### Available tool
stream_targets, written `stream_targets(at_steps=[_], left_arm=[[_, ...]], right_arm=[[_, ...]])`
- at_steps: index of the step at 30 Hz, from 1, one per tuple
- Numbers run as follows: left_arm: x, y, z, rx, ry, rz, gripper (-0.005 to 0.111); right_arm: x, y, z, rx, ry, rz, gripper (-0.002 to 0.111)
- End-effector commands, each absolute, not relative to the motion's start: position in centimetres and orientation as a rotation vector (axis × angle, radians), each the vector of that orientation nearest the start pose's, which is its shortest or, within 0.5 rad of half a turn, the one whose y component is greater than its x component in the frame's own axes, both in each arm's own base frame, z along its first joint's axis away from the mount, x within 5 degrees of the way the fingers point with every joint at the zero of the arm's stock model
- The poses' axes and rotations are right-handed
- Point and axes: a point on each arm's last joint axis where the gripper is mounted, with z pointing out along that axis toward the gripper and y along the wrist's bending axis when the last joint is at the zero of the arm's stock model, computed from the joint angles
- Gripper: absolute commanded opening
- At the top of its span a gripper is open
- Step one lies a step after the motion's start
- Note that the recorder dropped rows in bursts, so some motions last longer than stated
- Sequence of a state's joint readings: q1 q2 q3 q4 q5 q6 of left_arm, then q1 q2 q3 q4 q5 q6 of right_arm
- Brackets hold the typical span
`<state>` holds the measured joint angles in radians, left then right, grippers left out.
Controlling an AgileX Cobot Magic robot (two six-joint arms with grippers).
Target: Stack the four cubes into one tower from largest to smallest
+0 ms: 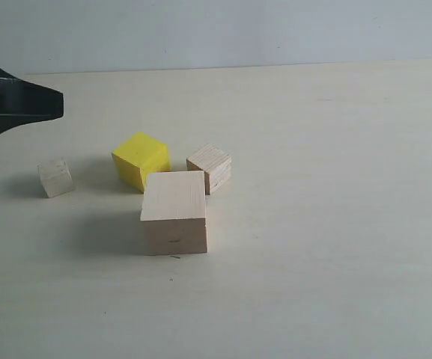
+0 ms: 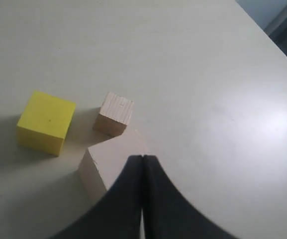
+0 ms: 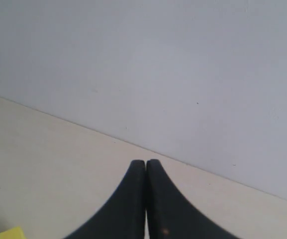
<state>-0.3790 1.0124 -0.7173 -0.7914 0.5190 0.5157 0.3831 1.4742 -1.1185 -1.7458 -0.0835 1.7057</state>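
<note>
Cubes (image 1: pixel 174 213) on matte table (image 1: pixel 335 224): 3 pale grained wood, 1 yellow

Pale cream counter (image 1: pixel 335 224), carrying four cubes, each resting directly on its surface.
1) largest pale wood cube (image 1: pixel 174 213), sitting left of centre, lowest in frame;
2) yellow cube (image 1: pixel 141 160), sitting just above-left of it;
3) grained small cube (image 1: pixel 210 168), sitting just above-right;
4) smallest whitish cube (image 1: pixel 55 178), standing apart at far left.
</note>
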Motion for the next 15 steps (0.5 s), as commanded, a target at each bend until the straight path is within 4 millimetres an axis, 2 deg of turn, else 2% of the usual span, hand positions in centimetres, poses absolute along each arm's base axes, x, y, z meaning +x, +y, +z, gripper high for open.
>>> stream_targets(at_steps=[1,4,7,11,15], left_arm=[[18.2,-9.9,31.2,0.358,2.108,-0.641,0.0],[17.7,-9.4,31.2,0.324,2.061,-0.615,0.0],[16.7,-8.9,30.8,0.313,2.043,-0.608,0.0],[15.7,-8.4,29.9,0.3,2.037,-0.597,0.0],[15.6,-8.2,29.4,0.288,2.039,-0.586,0.0]], right_arm=[[30.7,13.6,34.7,-0.468,1.784,0.359,0.0],[29.4,13.2,35.4,-0.473,1.762,0.371,0.0],[28.3,11.6,35.8,-0.409,1.736,0.239,0.0],[28.1,8.4,36.7,-0.193,1.697,0.008,0.0],[27.9,7.5,37.2,-0.224,1.687,0.004,0.0]])
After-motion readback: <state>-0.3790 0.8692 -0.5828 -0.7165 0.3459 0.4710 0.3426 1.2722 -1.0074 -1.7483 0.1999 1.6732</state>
